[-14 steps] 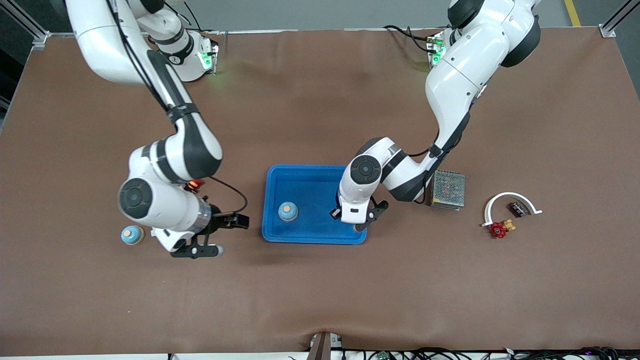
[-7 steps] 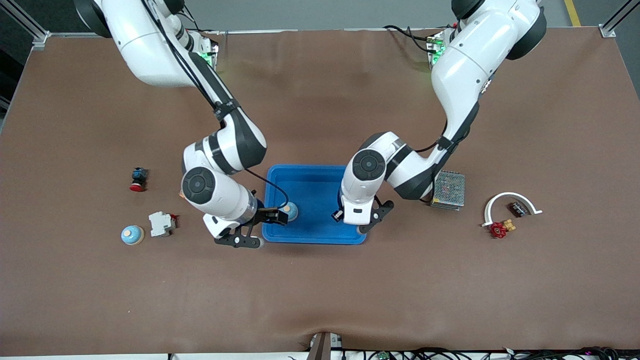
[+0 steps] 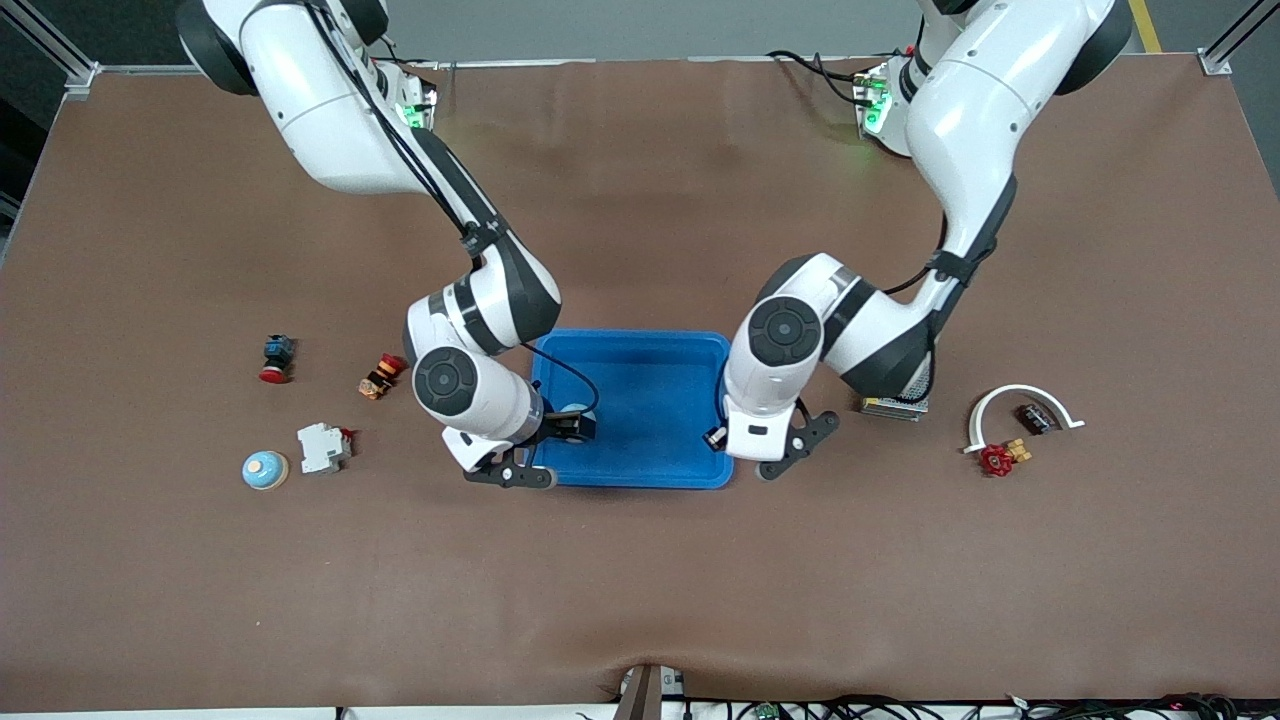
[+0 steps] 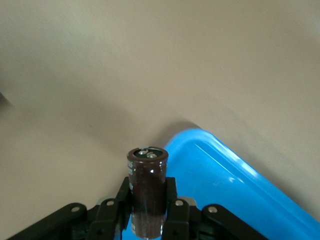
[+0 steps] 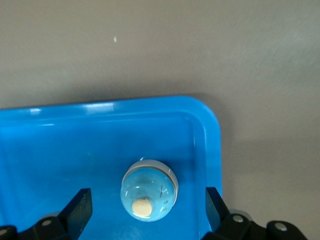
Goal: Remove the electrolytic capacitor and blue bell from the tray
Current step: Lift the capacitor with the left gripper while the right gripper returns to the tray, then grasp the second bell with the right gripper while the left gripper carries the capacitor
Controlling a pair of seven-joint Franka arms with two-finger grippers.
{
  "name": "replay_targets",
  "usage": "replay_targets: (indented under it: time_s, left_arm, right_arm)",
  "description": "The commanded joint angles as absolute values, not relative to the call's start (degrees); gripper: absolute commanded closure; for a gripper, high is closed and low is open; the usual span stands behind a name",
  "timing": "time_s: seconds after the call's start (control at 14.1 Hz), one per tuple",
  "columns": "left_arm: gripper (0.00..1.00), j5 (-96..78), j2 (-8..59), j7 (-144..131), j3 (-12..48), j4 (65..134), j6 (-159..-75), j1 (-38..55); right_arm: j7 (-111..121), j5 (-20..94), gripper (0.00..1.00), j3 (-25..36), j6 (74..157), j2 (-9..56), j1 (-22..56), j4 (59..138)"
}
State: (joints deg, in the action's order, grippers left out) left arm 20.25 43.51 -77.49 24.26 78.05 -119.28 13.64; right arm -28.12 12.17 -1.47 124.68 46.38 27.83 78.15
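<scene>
Your right tool (image 5: 145, 212) has swung in over the blue tray (image 3: 650, 470), fingers spread around the bell (image 5: 149, 189) resting inside. Your left tool (image 4: 149, 220) pinches the capacitor (image 4: 148, 192) above the tray's corner.

Two glossy white arms with rounded black joint bands and round dark grey joint caps, thin black cables strapped along the forearms, green lights glowing at both bases, black two-finger grippers with silver screws
</scene>
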Motion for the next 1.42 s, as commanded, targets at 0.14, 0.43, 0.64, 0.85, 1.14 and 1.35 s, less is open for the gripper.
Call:
replay_targets:
  time_s: [0.14, 0.43, 0.64, 0.85, 1.14, 1.35]
  left_arm:
    - [1.0, 19.95, 37.72, -67.78, 24.78, 82.17, -113.74, 8.8]
    - [1.0, 19.86, 35.25, -61.79, 26.8, 86.13, -112.94, 3.62]
    - [1.0, 19.86, 34.37, -59.6, 27.51, 85.87, -111.19, 1.85]
    - [1.0, 19.86, 32.88, -53.9, 27.6, 85.87, -109.95, -0.96]
    - [1.0, 19.86, 31.38, -49.4, 27.51, 85.87, -107.84, -2.46]
    - [1.0, 19.86, 31.2, -45.98, 27.6, 85.96, -106.53, -4.13]
  right_arm:
    - [-29.18, 12.04, 0.0, -0.79, 126.73, 47.99, 29.88, 78.74]
    - [-29.18, 11.95, 0.0, -0.79, 128.14, 48.86, 30.32, 79.37]
    - [-29.18, 11.95, 0.0, -0.79, 129.11, 49.22, 30.67, 79.8]
    - [-29.27, 11.95, 0.0, -0.79, 131.04, 50.27, 31.38, 79.89]
    - [-29.18, 12.04, 0.0, -0.79, 132.1, 51.06, 31.9, 79.89]
    - [-29.18, 11.95, 0.0, -0.79, 132.1, 51.06, 31.82, 79.89]
